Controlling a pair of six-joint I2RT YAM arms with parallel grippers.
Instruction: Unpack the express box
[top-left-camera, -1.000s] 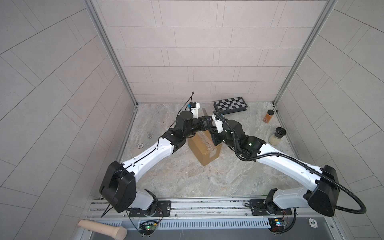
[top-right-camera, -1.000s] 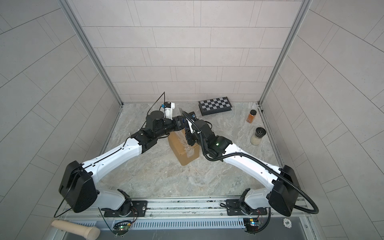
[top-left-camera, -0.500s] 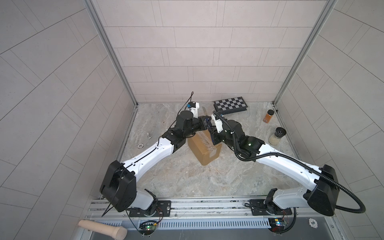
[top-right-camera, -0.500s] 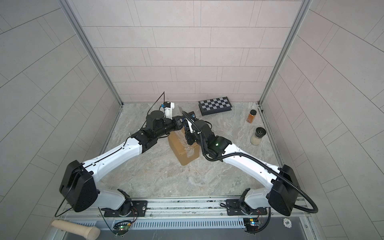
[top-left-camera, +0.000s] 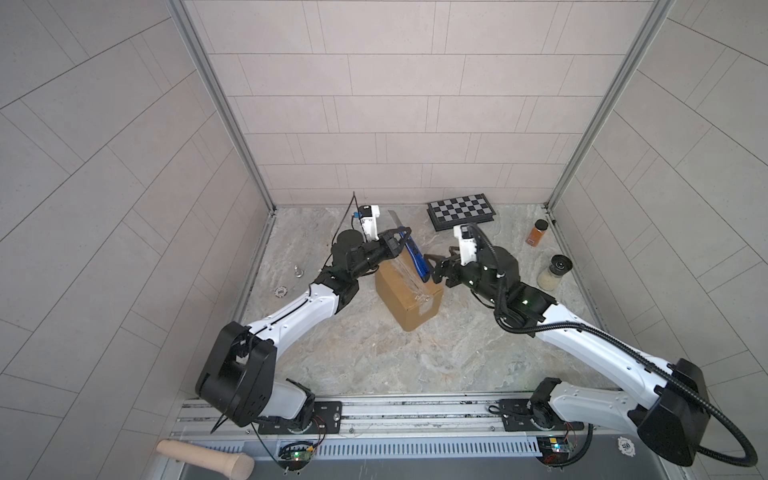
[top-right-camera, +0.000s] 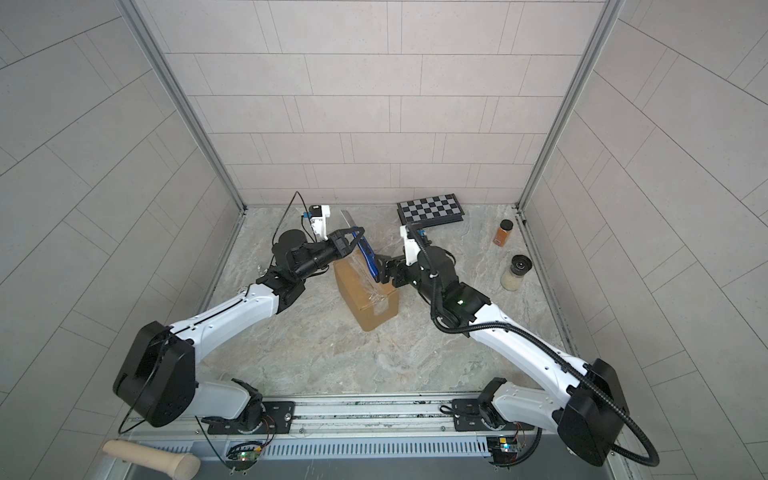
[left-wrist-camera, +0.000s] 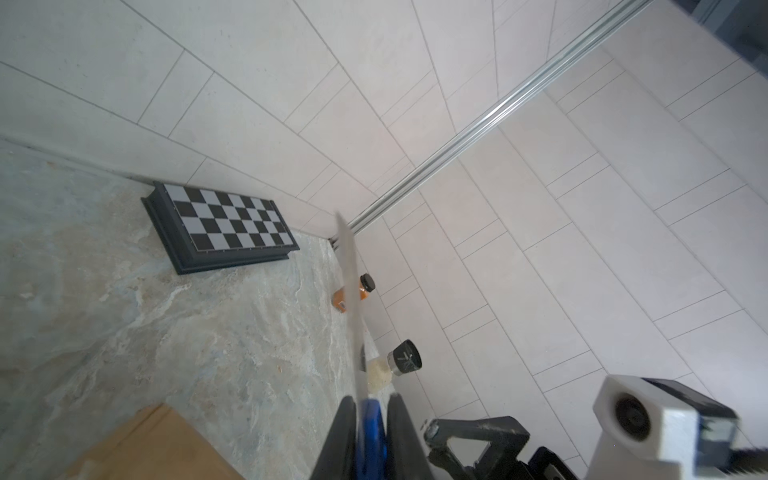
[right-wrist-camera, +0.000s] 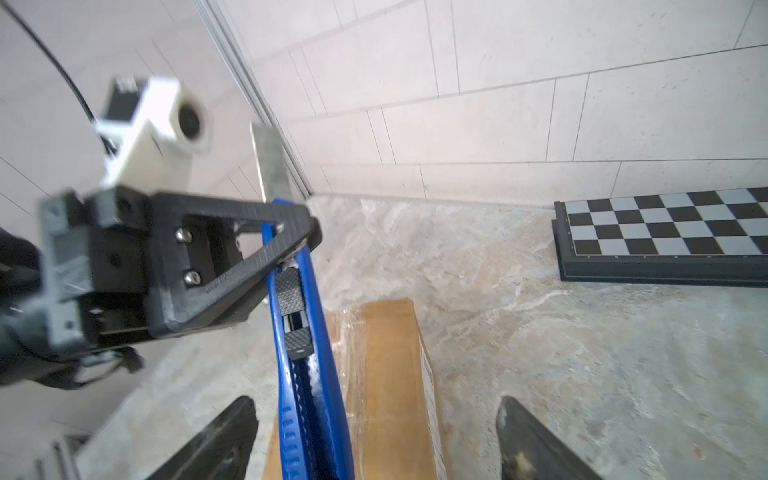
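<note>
Item: express box (top-left-camera: 406, 300), a small brown cardboard carton
Seal: flaps are closed, and clear shiny tape is seen along the top seam
Marking: a pale patch is shown on one side face
Pose: laid flat, turned askew to the walls
Place: set mid-way on the marbled tabletop (top-left-camera: 374, 357)

Box cutter (right-wrist-camera: 309, 395) and express box (right-wrist-camera: 390, 374), both cropped by right wrist view's edge

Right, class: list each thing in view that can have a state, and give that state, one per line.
Brown cardboard express box: flaps closed, clear tape on seam.
Blue utility knife: blade extended, held over the box.
Left gripper: shut on the knife.
Right gripper: open.
Black-and-white checkered case: closed, lying flat.
Orange spice jar: upright, capped.
Pale-filled jar with black lid: upright, capped.
</note>
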